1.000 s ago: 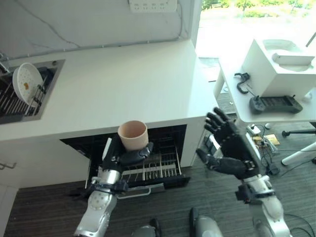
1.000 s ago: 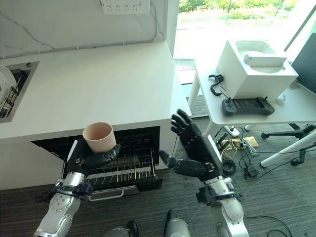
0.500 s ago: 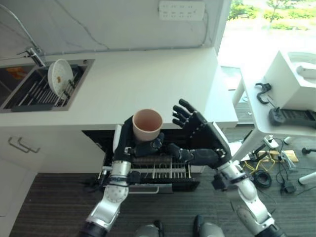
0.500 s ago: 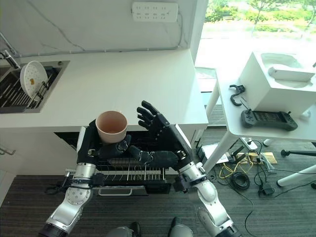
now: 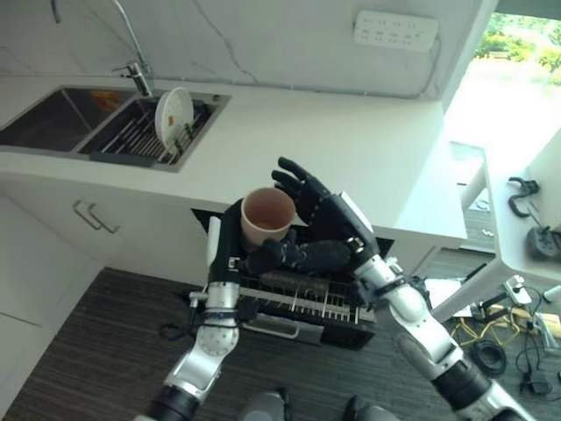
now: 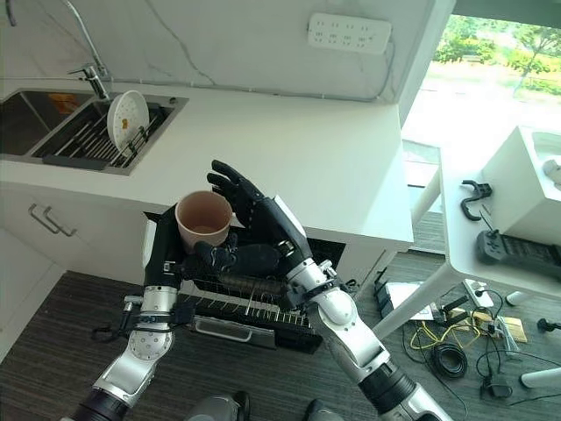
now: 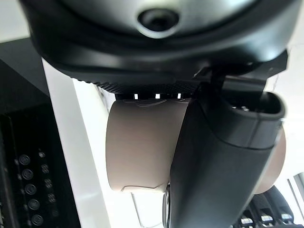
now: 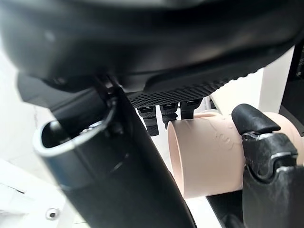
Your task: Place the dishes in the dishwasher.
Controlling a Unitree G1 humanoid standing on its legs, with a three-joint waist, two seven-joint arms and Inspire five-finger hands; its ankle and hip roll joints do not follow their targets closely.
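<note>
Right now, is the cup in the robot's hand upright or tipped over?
Upright. The cup has its open mouth facing up in the left hand, above the pulled-out dishwasher rack.

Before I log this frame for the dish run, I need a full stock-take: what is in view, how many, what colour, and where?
Cup: one, pale pink, upright in the left hand above the open dishwasher.
Plate: one, white, on edge in the sink rack.
Sink: one, steel, set in the counter's left end.
Tap: one, chrome, behind the sink.
Dishwasher rack: one, wire, pulled out under the counter.
Counter: one, white.
Socket strip: one, white, on the wall.
Left hand: dark, fingers curled round the cup.
Right hand: dark, fingers spread beside the cup.
</note>
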